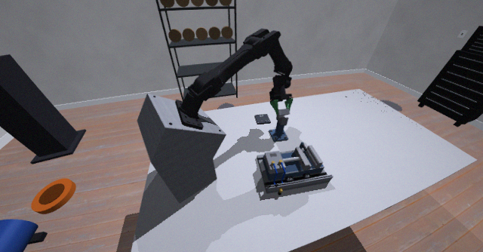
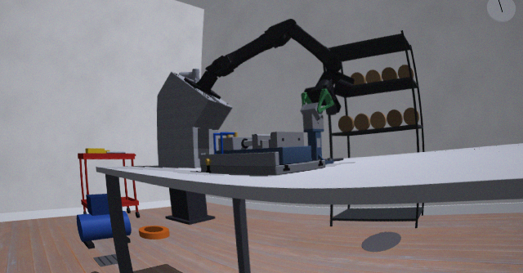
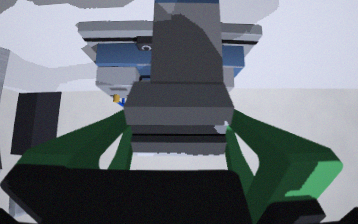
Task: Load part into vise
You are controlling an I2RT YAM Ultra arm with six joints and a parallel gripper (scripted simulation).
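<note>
The light grey part (image 1: 284, 112) (image 2: 311, 109) (image 3: 179, 116) is between the green fingers of my gripper (image 1: 284, 110) (image 2: 313, 107) (image 3: 178, 112), which is shut on its two ends. It looks level, at the notch of the grey V-block (image 1: 282, 121) (image 2: 312, 123) (image 3: 187, 55); whether it bears fully on it I cannot tell. A dark slot line runs along the part's gripper side in the wrist view. The infeed plate (image 1: 262, 118) is bare. The vise (image 1: 296, 167) (image 2: 295, 155) is open, with its fixed jaw (image 1: 315, 155) (image 2: 288, 138) outermost. Its work stop is not clear.
A blue post (image 1: 280, 129) (image 2: 315, 144) carries the V-block. The vise stands nearer the top camera than the post, with an air cylinder (image 1: 273, 159) (image 2: 233, 143) and blue hoses on its arm-base side. The grey arm pedestal (image 1: 189, 158) (image 2: 177, 122) stands left of the vise.
</note>
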